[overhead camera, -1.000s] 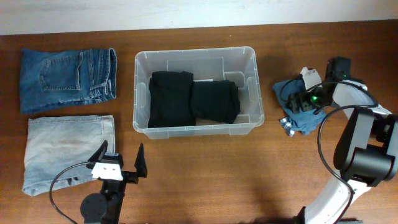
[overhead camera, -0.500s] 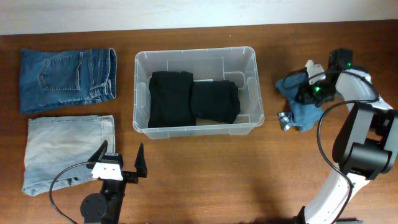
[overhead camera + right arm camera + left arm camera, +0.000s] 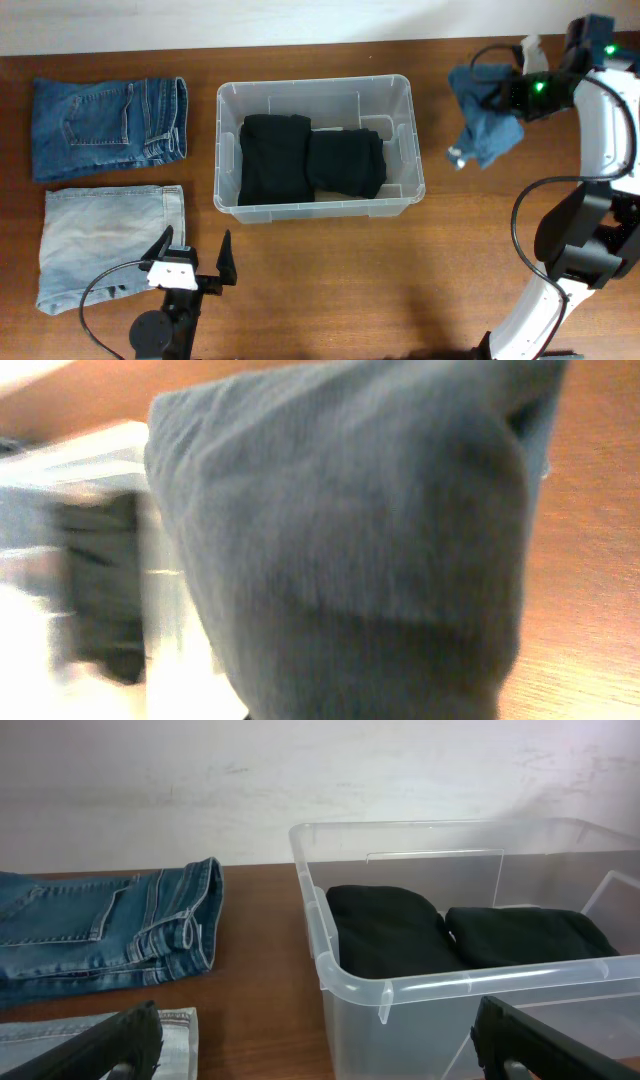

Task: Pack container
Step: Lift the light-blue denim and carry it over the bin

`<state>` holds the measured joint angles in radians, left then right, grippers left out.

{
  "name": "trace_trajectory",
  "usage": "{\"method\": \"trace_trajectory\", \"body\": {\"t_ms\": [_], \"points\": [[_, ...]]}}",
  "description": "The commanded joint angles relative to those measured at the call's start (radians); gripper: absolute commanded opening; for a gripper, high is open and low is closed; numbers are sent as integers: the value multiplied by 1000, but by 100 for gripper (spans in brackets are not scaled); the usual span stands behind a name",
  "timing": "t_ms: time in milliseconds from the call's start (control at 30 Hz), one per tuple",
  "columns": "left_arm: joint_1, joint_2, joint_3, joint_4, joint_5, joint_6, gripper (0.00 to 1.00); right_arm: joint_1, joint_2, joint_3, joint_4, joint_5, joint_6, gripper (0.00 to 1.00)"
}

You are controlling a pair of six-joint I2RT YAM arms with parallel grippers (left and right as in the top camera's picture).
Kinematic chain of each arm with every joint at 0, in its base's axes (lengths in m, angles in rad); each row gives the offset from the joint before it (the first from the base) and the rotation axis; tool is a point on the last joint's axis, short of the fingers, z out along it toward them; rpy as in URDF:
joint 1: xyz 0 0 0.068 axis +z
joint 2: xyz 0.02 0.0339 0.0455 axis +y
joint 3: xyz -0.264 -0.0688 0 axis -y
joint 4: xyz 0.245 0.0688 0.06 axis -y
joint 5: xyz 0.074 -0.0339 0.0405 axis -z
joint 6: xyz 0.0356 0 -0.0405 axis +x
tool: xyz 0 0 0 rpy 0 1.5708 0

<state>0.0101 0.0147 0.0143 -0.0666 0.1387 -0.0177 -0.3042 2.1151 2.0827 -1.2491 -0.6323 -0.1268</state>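
The container (image 3: 228, 150) is a clear plastic bin at the table's middle, with two folded black garments (image 3: 310, 158) lying side by side in it. Right of it, my right gripper (image 3: 514, 92) is shut on a crumpled blue garment (image 3: 485, 118) that hangs above the table. In the right wrist view that blue garment (image 3: 350, 540) fills the middle of the frame and hides the fingers. My left gripper (image 3: 192, 256) stands open near the front edge, left of the bin. In the left wrist view the container (image 3: 450, 982) is close ahead, with nothing between the left gripper's (image 3: 325, 1058) fingers.
Folded dark blue jeans (image 3: 108, 125) lie at the back left. A folded pale denim piece (image 3: 110, 240) lies in front of them, beside my left gripper. The right arm's base and cable (image 3: 560, 250) stand at the right edge.
My right gripper has shut on the blue garment and lifted it off the table, moving up and toward the back. The left arm has not moved.
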Motion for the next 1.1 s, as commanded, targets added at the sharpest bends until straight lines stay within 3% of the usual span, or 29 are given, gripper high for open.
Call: {"method": "trace_trajectory", "body": {"t_ms": [0,133,300,500,733,1067], "points": [[6,-8,-6,-2,-4,15,99,3,-3,126,-61,-264,43,5],[6,-8,-6,-2,-4,15,99,23,-18,229,-178,-407,93,5],[6,-8,-6,-2,-4,15,100,98,-35,246,-301,-438,137,5],[6,-8,-6,-2,-4,15,99,233,-33,241,-299,-422,153,4],[6,-8,-6,-2,-4,15,99,386,-32,207,-182,-130,409,4],[6,-8,-6,-2,-4,15,99,541,-32,0,135,15,713,4]]}}
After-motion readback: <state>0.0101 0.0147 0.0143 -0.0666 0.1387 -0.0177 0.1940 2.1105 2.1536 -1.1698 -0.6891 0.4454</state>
